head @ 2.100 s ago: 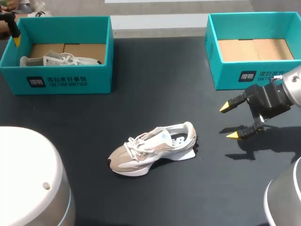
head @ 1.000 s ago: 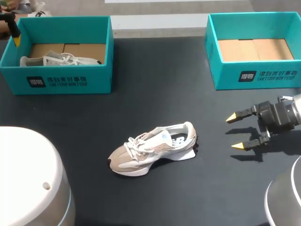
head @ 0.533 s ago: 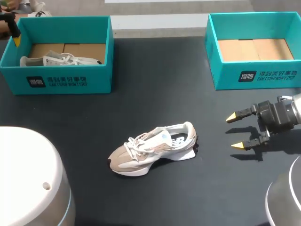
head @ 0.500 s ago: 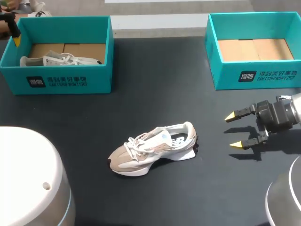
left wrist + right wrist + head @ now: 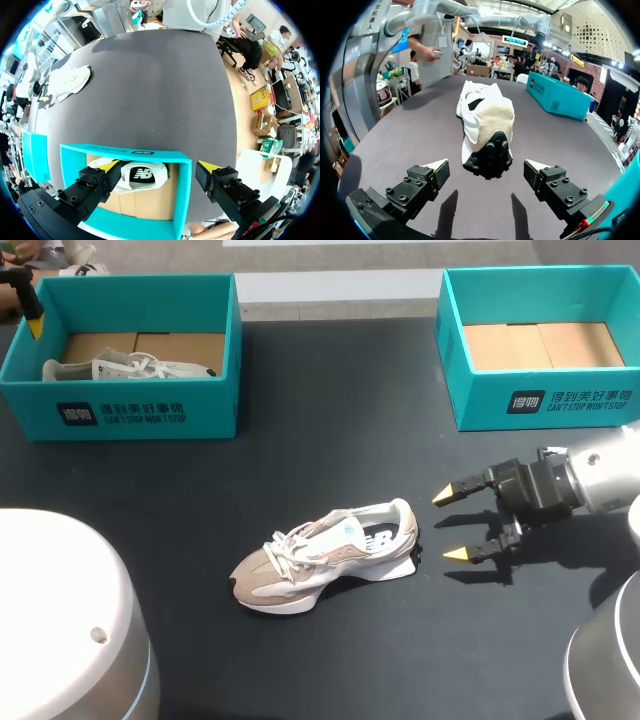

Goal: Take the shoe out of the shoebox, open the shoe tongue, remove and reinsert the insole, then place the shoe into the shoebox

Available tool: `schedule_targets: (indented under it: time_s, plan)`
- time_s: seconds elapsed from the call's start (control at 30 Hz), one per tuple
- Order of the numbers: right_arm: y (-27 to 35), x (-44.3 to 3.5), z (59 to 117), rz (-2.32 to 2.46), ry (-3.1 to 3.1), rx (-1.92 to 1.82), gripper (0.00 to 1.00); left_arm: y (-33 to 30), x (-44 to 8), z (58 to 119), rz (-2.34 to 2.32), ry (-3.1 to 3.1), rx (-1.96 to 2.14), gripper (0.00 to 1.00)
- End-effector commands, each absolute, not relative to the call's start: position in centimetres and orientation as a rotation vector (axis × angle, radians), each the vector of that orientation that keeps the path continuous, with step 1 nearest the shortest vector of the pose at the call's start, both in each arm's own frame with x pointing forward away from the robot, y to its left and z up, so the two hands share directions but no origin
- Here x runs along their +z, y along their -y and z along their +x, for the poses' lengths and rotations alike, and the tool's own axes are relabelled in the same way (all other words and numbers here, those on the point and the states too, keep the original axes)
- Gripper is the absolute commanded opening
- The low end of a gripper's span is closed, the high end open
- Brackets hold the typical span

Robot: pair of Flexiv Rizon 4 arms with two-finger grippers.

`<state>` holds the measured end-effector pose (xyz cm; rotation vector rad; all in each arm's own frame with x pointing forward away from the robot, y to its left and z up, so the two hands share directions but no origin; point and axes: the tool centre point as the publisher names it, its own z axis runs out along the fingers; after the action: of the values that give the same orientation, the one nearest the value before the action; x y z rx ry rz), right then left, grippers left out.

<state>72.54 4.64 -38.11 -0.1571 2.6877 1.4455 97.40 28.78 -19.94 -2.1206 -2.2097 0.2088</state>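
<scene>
A beige-and-white sneaker [image 5: 325,555] stands upright on the black table [image 5: 330,420], outside any box. Its heel faces the right gripper [image 5: 452,526], whose fingers are spread wide just beside it. The left gripper [image 5: 160,167], equally wide and empty, hangs over the left shoebox [image 5: 120,415], where a second shoe [image 5: 130,368] lies. Opening the tongue well likely means steadying the heel first, then lifting the tongue clear of the laces.

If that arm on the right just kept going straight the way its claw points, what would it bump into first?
Probably the heel of the loose shoe: the open right gripper points straight at it, and nothing shows in the gap between them.
</scene>
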Motion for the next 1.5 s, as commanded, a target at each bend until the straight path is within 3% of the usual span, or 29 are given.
schedule_targets:
  time_s: [0.03, 1.23, 1.27, 1.3, 1.33, 1.37, 1.5]
  plan:
    - [-6.6, -38.8, 74.0, -0.195, -2.708, 1.458, 1.00, -28.8, -19.9, 97.3, -2.121, 2.210, 0.205, 1.00]
    - [-13.9, -42.4, 72.1, -0.350, -2.782, 1.588, 1.00, -28.8, -19.9, 97.3, -2.121, 2.210, 0.205, 1.00]
    - [-13.9, -42.4, 72.1, -0.344, -2.783, 1.576, 0.85, -28.8, -19.9, 97.3, -2.121, 2.210, 0.205, 1.00]
    - [-13.8, -42.4, 72.1, -0.336, -2.784, 1.568, 0.47, -28.8, -19.9, 97.3, -2.121, 2.210, 0.205, 1.00]
    - [-13.8, -42.4, 72.1, -0.323, -2.781, 1.564, 0.28, -28.8, -19.9, 97.3, -2.121, 2.210, 0.205, 1.00]
    - [-13.6, -42.4, 72.1, -0.311, -2.786, 1.547, 0.00, -28.8, -19.9, 97.3, -2.121, 2.210, 0.205, 1.00]
    - [-12.9, -41.8, 72.0, -0.267, -2.781, 1.506, 0.00, -28.8, -19.9, 97.3, -2.121, 2.210, 0.205, 1.00]
